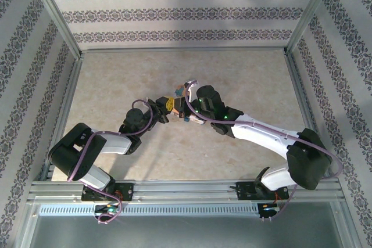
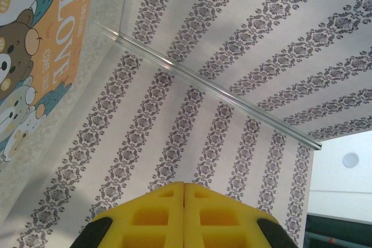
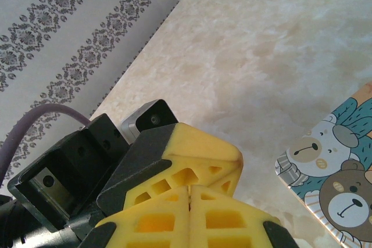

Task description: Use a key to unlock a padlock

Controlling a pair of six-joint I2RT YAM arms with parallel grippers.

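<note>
Yellow-padded, the left gripper (image 2: 184, 193) and right gripper (image 3: 190, 197) are both pinched shut, on what I can't tell, meeting mid-table (image 1: 116, 85) beside the tin (image 3: 325, 166), where a teal speck is part of its printed picture; fitting the key seems in hand, and next calls for fine alignment.

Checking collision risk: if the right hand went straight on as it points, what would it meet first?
Probably the left hand, whose yellow tips sit just ahead of the right hand; depth unclear.
</note>
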